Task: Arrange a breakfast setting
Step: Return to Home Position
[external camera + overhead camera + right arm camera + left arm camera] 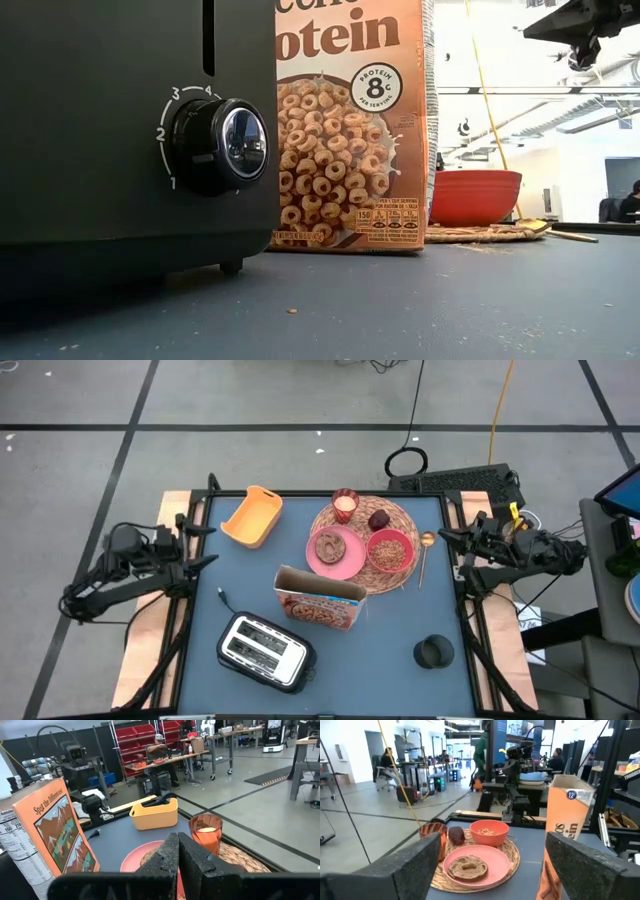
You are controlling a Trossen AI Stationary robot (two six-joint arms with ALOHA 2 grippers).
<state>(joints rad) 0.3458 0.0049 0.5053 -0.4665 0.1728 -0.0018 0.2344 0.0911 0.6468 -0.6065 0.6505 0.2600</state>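
Your setting sits on the round woven mat (400,518). The pink plate (350,566) with the bagel (328,546), the red bowl (371,550) of cereal, the small glass (345,506) and the dark red fruit (379,520) all rest on it. The spoon (424,555) lies just off it on the right arm's side, and the cereal box (320,605) stands just beside it, toward the toaster (262,650).

Your left gripper (210,545) is spread wide and empty, well clear of the mat. Your right gripper (177,842) is clenched on nothing, near the spoon. Watch that side: a low sweep could skew the spoon or tip the open box.

The box reads "otein", "PROTEIN 8g PER SERVING" and "Spot the Differences!". The toaster dial shows 1 to 4.
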